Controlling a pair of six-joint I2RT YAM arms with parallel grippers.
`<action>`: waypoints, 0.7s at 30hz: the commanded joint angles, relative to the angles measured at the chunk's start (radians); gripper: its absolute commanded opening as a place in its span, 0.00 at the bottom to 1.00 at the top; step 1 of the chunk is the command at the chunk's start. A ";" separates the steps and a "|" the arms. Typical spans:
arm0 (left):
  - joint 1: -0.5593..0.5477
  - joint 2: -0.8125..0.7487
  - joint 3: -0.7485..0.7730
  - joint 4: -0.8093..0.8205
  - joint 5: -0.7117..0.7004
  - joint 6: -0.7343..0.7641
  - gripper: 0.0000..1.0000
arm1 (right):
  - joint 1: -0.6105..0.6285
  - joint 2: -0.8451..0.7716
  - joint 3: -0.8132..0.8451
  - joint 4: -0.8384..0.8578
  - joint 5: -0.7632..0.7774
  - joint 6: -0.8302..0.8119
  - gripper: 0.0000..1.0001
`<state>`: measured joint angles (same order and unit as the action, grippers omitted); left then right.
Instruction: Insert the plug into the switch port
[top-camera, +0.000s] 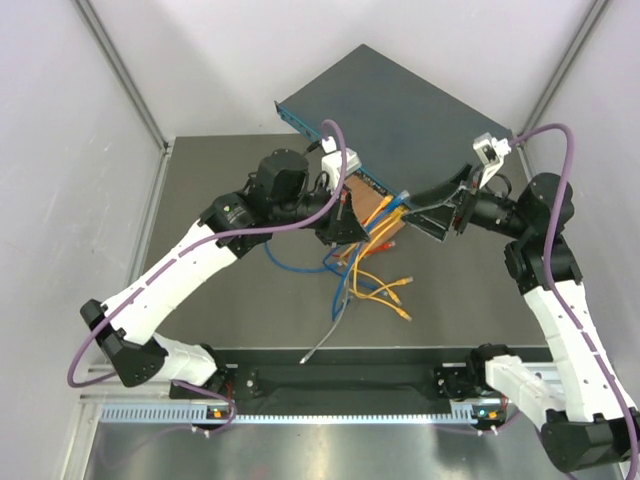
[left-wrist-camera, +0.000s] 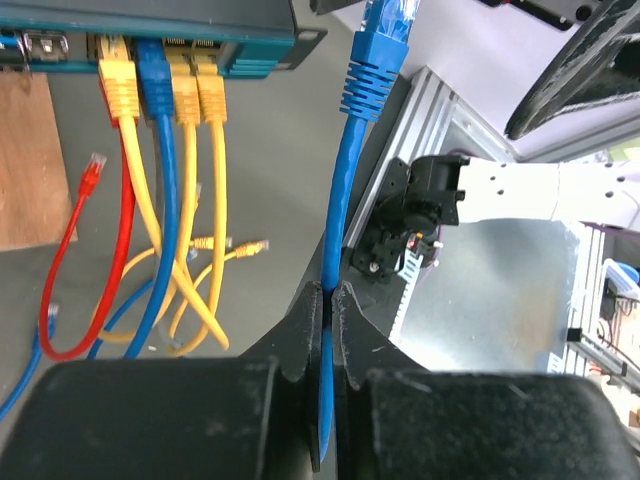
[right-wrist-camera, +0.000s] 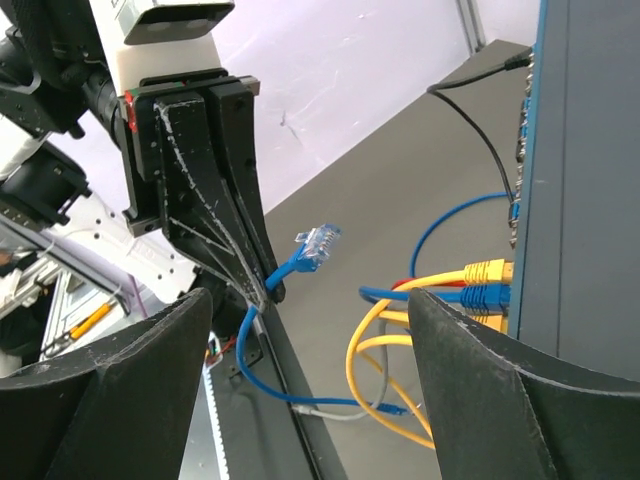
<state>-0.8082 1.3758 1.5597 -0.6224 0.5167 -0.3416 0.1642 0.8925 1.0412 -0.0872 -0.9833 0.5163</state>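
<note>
The switch (top-camera: 400, 110) is a flat dark teal box at the back of the table, and its port row (left-wrist-camera: 150, 45) faces my arms. My left gripper (left-wrist-camera: 328, 300) is shut on a blue cable a little behind its plug (left-wrist-camera: 385, 30). That plug points up to the right of the switch's corner, clear of the ports. From the right wrist view the same plug (right-wrist-camera: 318, 243) sticks out of the left gripper's black fingers (right-wrist-camera: 215, 190) in free air. My right gripper (right-wrist-camera: 310, 300) stands open, with nothing between its jaws, next to the switch (right-wrist-camera: 590, 180).
Yellow plugs (left-wrist-camera: 118, 75) and one blue plug (left-wrist-camera: 155, 70) sit in neighbouring ports. Loose yellow, blue and red cables (top-camera: 375, 280) lie tangled on the dark mat. A brown wooden board (left-wrist-camera: 25, 160) lies below the switch front. White walls enclose the table.
</note>
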 joint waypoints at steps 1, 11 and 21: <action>-0.009 0.000 0.003 0.107 0.019 -0.030 0.00 | 0.024 0.008 0.030 0.081 0.032 -0.004 0.78; -0.036 0.005 -0.021 0.099 -0.007 0.004 0.00 | 0.037 0.078 -0.001 0.210 0.072 0.146 0.59; -0.037 0.006 -0.006 0.118 -0.124 0.065 0.01 | 0.043 0.088 -0.030 0.167 0.087 0.169 0.00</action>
<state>-0.8402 1.3865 1.5387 -0.5831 0.4408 -0.3069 0.1944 0.9779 1.0279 0.0532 -0.9096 0.6716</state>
